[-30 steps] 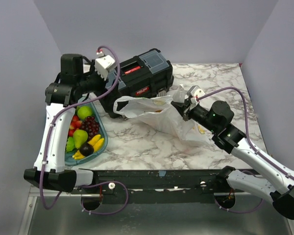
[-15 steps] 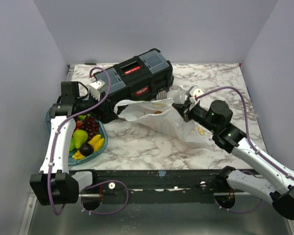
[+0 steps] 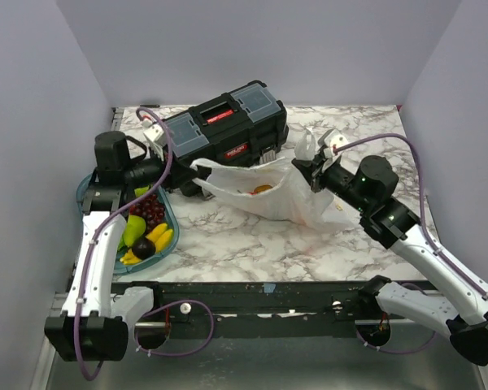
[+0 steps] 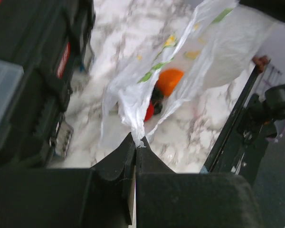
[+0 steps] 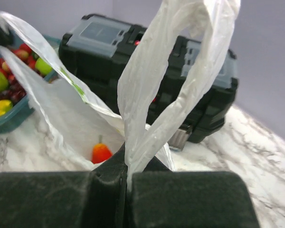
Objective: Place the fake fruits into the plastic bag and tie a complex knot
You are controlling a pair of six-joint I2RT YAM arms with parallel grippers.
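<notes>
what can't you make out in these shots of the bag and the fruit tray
- Top view: the fruit count inside the thin translucent plastic bag; its crinkled film shows only an orange patch.
- Left wrist view: the dark thing between the orange fruit and the red fruit; bag film veils it.
- Top view: the left side of the teal oval tray; the white left arm covers it.

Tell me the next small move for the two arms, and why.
Probably draw the left gripper away from the right gripper to spread the mouth of the plastic bag. Both grippers are shut on bag edges, the film sags between them, only an orange fruit and a red fruit show inside, and more fake fruits lie in the teal tray.
</notes>
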